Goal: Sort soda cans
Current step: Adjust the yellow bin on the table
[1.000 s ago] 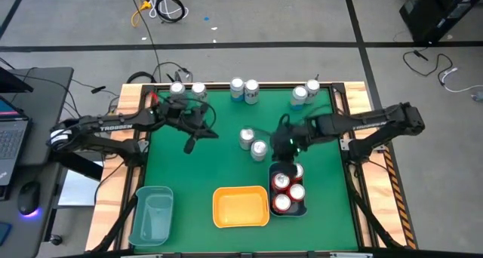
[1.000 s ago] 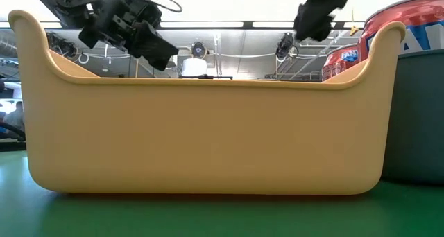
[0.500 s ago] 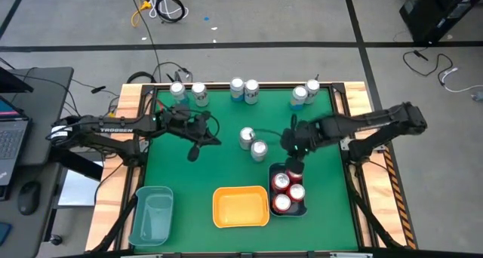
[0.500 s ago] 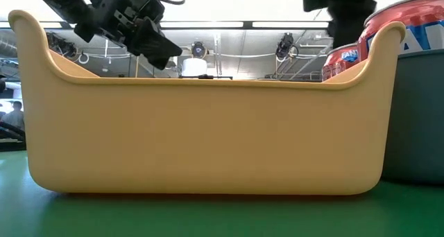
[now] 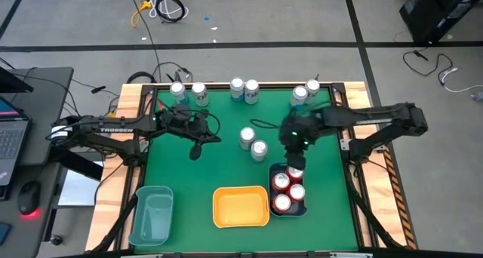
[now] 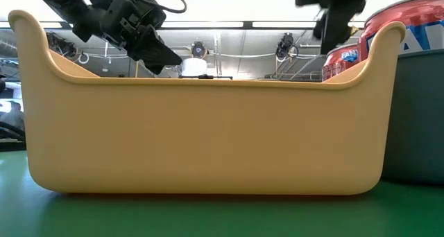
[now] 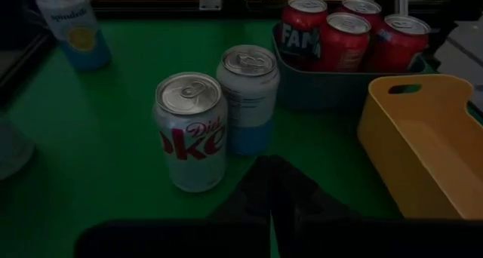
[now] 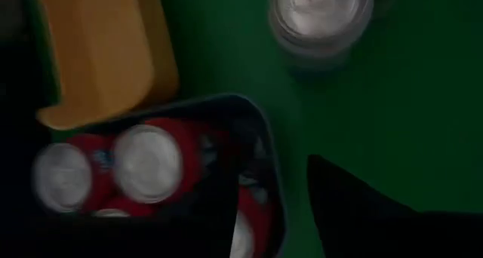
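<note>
green table, right pincer over binned red cans

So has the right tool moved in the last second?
Yes. In the high view the right tool has shifted only a little and is still at the edge of the dark bin.

Grey floor, loose cables

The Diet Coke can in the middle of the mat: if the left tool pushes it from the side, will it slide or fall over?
The Diet Coke can stands upright and is taller than wide, so a high push would probably tip it; once down, it would likely roll. Its neighbour can stands very close and may be knocked too. The smooth wall looks slippery.
</note>
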Controlling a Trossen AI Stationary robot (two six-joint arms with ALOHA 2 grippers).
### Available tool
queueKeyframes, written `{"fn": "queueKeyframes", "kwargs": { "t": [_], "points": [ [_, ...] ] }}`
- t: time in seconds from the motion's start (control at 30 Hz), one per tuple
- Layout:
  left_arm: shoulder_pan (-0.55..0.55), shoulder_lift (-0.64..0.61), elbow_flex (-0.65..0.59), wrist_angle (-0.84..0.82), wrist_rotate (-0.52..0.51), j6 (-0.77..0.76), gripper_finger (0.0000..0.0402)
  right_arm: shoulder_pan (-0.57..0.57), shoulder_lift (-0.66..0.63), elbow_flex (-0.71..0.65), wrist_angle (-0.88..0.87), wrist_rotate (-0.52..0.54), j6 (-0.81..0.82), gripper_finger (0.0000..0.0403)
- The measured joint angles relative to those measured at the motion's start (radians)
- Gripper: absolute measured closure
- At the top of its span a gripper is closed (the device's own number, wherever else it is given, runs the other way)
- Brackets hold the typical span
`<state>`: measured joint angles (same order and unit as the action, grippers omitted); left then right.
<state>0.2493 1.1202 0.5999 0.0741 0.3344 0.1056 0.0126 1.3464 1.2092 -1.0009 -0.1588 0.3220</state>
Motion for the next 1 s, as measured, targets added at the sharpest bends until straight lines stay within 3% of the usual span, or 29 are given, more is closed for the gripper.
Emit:
{"fn": "queueKeyframes", "kwargs": {
  "t": [0.17, 0.43, 0.63, 0.8, 1.0],
  "points": [
    [0.001, 0.0, 0.0, -0.001, 0.032, -0.004, 0.0401, 0.173, -0.066, 0.002, -0.011, 0.135, 0.212, 0.0295],
    [-0.087, 0.0, 0.028, 0.001, 0.089, -0.009, 0.0401, 0.485, -0.022, 0.001, -0.006, 0.279, 0.52, 0.0373],
    [-0.211, 0.049, 0.134, -0.087, 0.105, -0.056, 0.0401, 0.616, -0.024, 0.001, -0.003, 0.399, 0.663, 0.0373],
    [-0.292, 0.189, 0.287, -0.253, 0.083, -0.122, 0.0397, 0.669, -0.024, 0.001, -0.004, 0.411, 0.68, 0.0365],
    [-0.356, 0.376, 0.475, -0.405, 0.026, -0.2, 0.0351, 0.694, -0.024, 0.001, -0.005, 0.431, 0.643, 0.0365]
  ]
}}
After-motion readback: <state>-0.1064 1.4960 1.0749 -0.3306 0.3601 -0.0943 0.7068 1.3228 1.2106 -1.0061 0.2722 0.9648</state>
